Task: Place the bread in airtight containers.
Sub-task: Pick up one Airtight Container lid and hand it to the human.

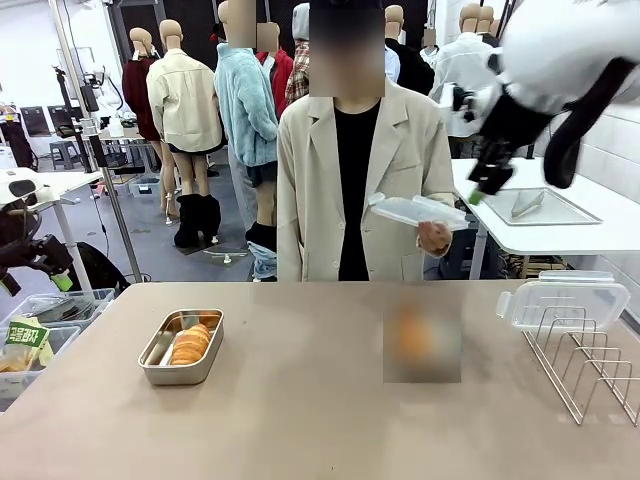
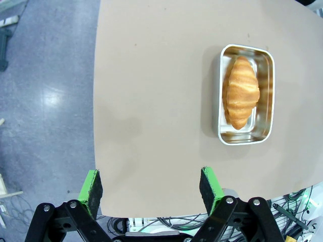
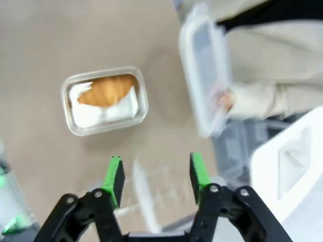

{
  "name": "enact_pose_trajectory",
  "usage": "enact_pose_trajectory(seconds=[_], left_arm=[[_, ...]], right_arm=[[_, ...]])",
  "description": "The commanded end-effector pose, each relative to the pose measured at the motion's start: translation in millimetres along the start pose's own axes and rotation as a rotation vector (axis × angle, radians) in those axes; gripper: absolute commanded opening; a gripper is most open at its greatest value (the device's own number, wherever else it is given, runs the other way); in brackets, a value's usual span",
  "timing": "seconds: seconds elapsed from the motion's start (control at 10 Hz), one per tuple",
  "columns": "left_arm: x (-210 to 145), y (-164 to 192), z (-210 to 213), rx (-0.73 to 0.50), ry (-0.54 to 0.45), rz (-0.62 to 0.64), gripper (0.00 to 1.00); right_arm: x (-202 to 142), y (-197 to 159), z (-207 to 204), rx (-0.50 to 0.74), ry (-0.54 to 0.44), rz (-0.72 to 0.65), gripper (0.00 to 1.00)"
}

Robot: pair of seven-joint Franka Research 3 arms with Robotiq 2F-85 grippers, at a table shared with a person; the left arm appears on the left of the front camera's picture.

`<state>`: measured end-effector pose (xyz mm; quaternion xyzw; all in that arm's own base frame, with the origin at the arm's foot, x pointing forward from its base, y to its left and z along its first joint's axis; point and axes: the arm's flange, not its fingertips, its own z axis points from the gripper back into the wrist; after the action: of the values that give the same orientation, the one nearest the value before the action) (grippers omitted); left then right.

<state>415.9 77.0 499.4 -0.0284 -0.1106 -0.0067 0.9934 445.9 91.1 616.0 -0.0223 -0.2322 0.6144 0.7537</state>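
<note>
The table has a matt, smooth tan top; at its nine o'clock a tin of shiny polished metal holds glossy bread with a ridged crust; at three o'clock a bright metal wire rack bears a clear plastic lid; the person's jacket is matt cloth.

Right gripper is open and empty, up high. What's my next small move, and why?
Probably lower the right gripper toward the spare lid on the wire rack. The left tin, with bread inside, is uncovered, and the person's hand holds the other lid.
</note>
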Motion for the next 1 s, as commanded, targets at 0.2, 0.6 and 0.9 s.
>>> enact_pose_trajectory(seconds=[0.2, 0.6, 0.9], left_arm=[[-1, 0, 0, 0.008, -0.010, 0.015, 1.00], [-1, 0, 0, 0.008, -0.010, 0.015, 1.00], [-1, 0, 0, 0.008, -0.010, 0.015, 1.00]], right_arm=[[-71, -30, 28, 0.277, 0.232, 0.096, 1.00], [-110, -31, -13, 0.343, 0.324, 0.019, 1.00], [-114, -33, -19, 0.374, 0.298, 0.021, 1.00]])
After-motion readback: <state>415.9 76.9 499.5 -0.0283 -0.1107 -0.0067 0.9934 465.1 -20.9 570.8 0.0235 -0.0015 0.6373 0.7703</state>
